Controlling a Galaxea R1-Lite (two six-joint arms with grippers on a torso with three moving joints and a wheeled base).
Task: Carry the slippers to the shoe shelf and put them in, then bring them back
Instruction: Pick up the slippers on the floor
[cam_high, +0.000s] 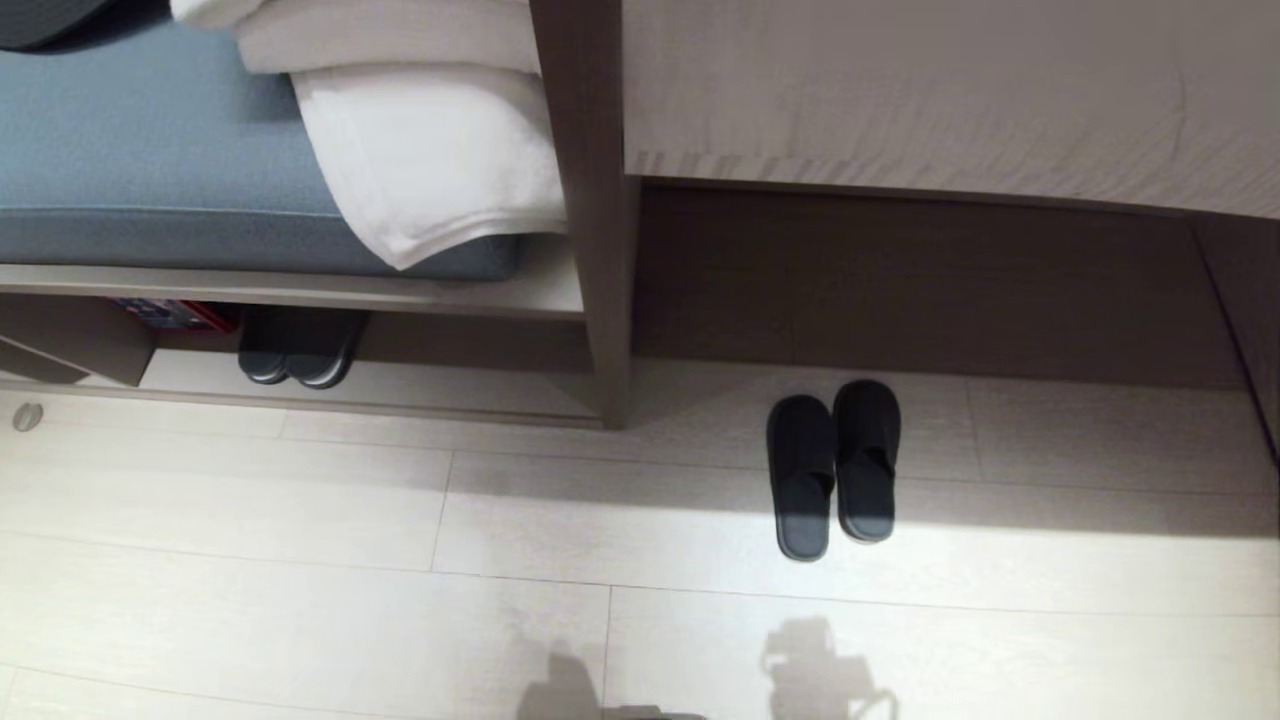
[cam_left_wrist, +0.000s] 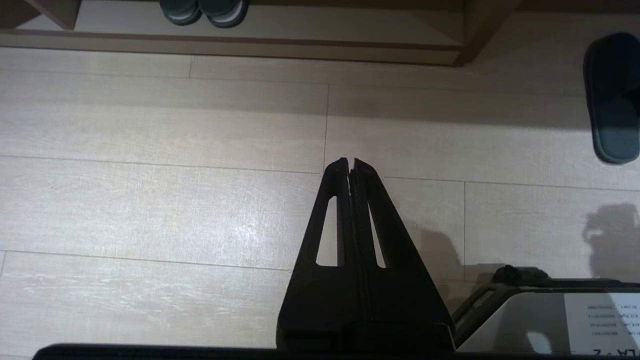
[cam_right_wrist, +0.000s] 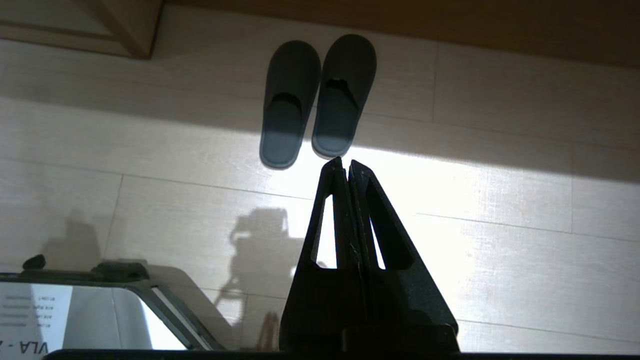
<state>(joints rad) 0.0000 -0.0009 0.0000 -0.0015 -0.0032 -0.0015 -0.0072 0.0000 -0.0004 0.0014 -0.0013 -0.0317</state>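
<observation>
Pale plank floor holds the slippers beside the shoe shelf; both clenched pincers, left and right, might fetch its pale-rimmed pair instead.

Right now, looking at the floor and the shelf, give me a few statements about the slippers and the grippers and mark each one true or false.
1. The slippers lie side by side on the floor. True.
2. The slippers are inside the shoe shelf. False: they lie on the floor to its right, below the desk.
3. The right gripper holds a slipper. False: it is shut on nothing, short of the pair.
4. Another dark pair sits in the shelf. True.
5. The left gripper is open. False: it is shut.
</observation>
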